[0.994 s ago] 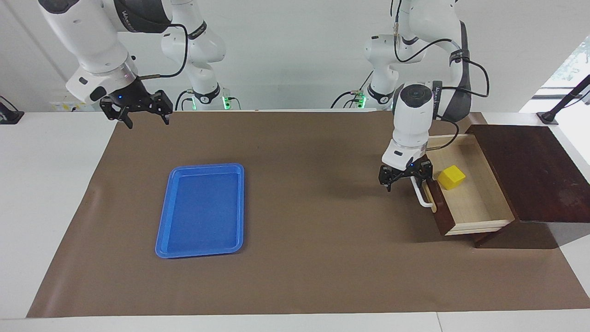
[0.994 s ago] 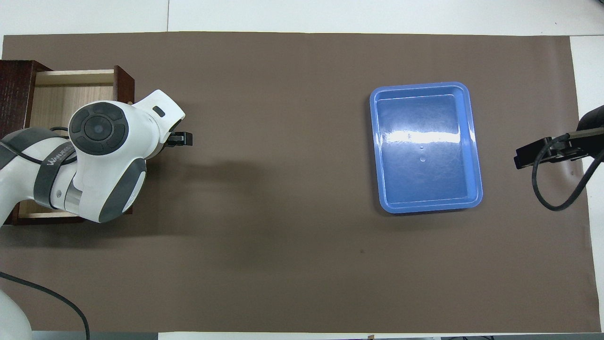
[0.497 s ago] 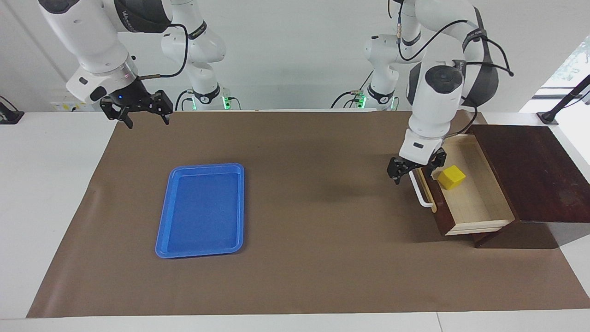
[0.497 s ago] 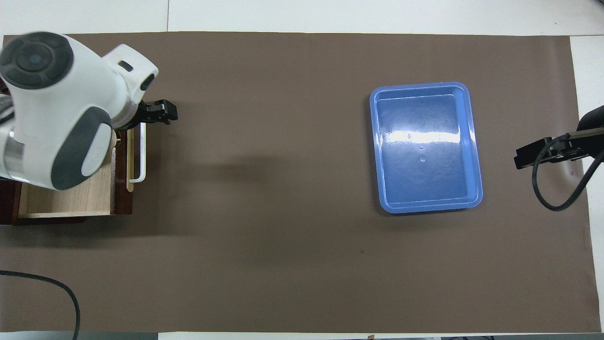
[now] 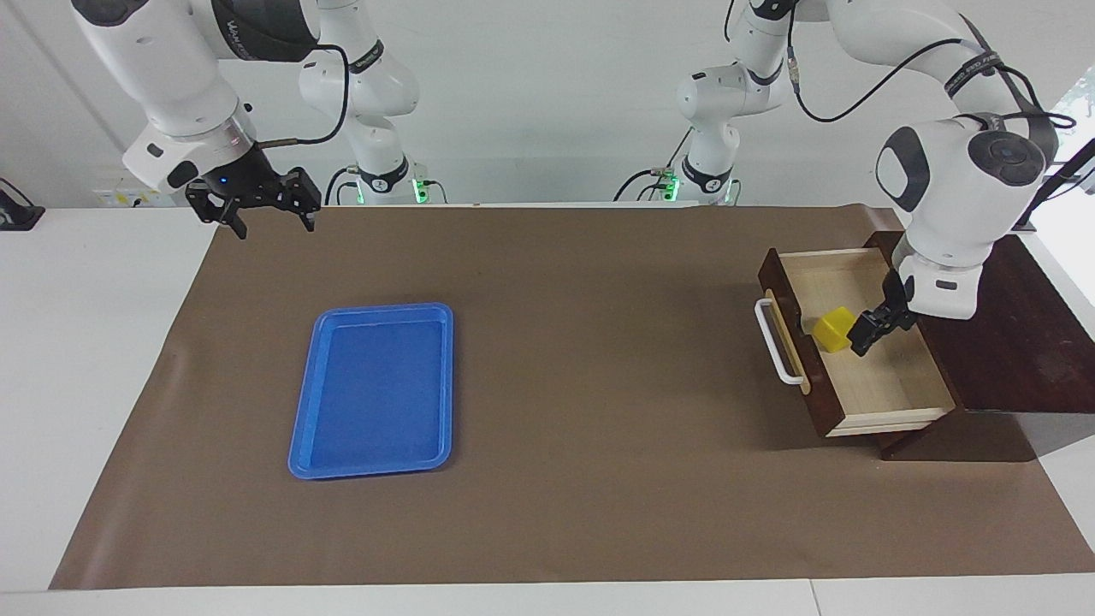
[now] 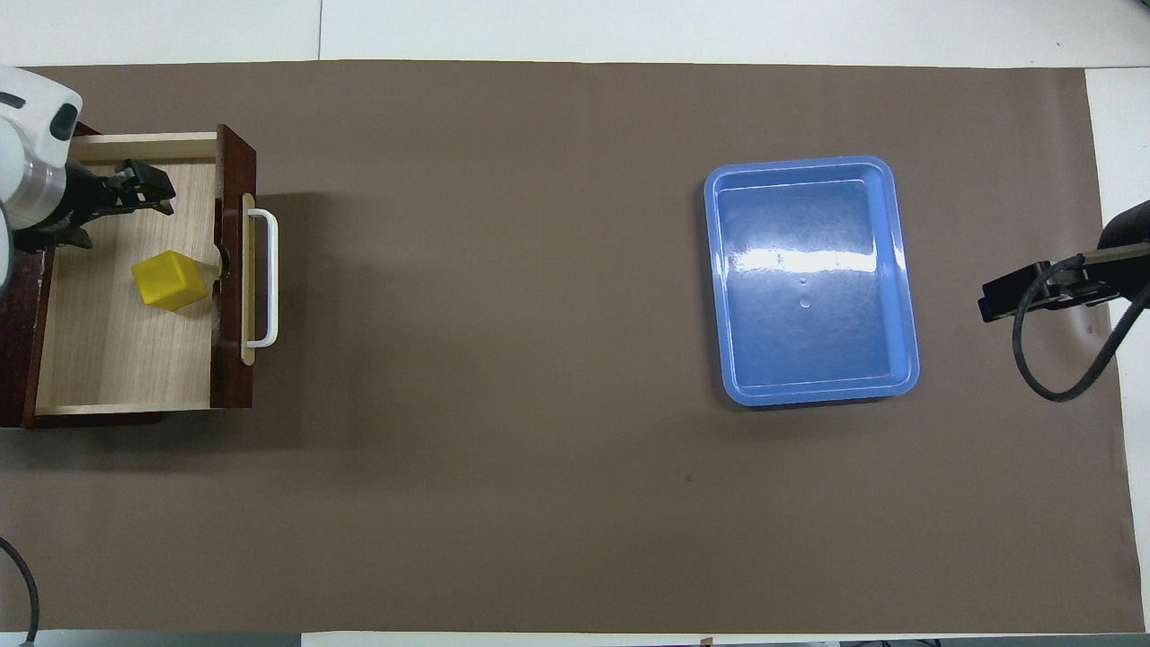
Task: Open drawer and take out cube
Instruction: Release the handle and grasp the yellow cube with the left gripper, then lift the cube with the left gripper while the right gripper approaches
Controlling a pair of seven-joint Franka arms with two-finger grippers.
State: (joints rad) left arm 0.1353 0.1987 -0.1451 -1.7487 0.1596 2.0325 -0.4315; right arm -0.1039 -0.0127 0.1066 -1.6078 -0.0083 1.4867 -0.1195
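Left gripper (image 5: 873, 329) is over the open drawer (image 5: 881, 376), hanging above its pale floor just beside the cube (image 5: 834, 329). From my facing feed it looks close to the cube on the box side; I can't confirm contact. Overhead shows that gripper (image 6: 135, 184) over the drawer interior, apart from the cube (image 6: 169, 279) in that view. I can't tell whether its fingers are spread or closed, so no call on that.

Cube sits on the drawer floor (image 6: 117, 341), close to the inside of the drawer front, one corner pointing at the front panel. It rests flat, not lifted.

Drawer is pulled out of the dark wooden box (image 5: 1001, 316) toward the middle of the tabletop (image 5: 599, 342). White bar handle (image 5: 774, 352) on its tan strip faces the table centre, nothing touching it. Box sits at the left arm's end of the tabletop.

Right gripper (image 5: 255, 205) waits in the air over the edge of the brown mat (image 5: 556, 513) at the right arm's end, fingers spread apart, holding nothing. Overhead catches only part of it (image 6: 1033, 292) at the frame edge.

Blue tray (image 5: 374, 389) lies flat on the mat toward the right arm's end, well apart from the drawer, with nothing in it.
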